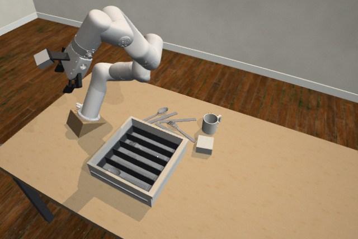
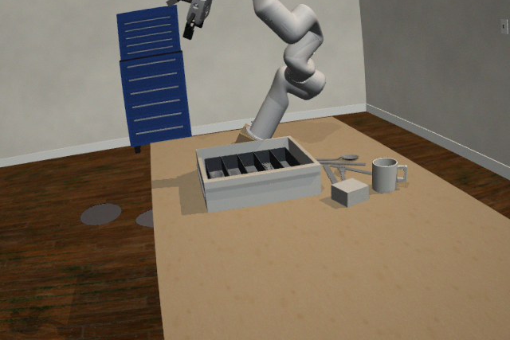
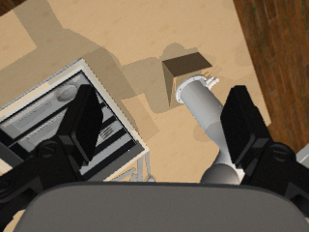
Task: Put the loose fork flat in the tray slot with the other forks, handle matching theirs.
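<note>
The loose grey fork (image 1: 180, 130) lies on the table just behind the tray's far right corner, among other cutlery; it also shows in the exterior view (image 2: 343, 172). The divided tray (image 1: 139, 158) holds forks (image 1: 133, 144) in a middle slot, with tines toward the arm's side; the tray also shows in the exterior view (image 2: 257, 171) and in the wrist view (image 3: 72, 130). My gripper (image 1: 72, 85) is open and empty, high above the table's back left corner, far from the fork. It shows in the exterior view (image 2: 189, 32) and in the wrist view (image 3: 161, 126).
A spoon (image 1: 157, 113) and flat knives (image 1: 177, 120) lie beside the loose fork. A grey mug (image 1: 211, 123) and a small white block (image 1: 205, 144) stand right of the tray. A spoon (image 1: 114, 170) lies in the tray's nearest slot. The arm's base (image 1: 86, 115) stands left of the tray.
</note>
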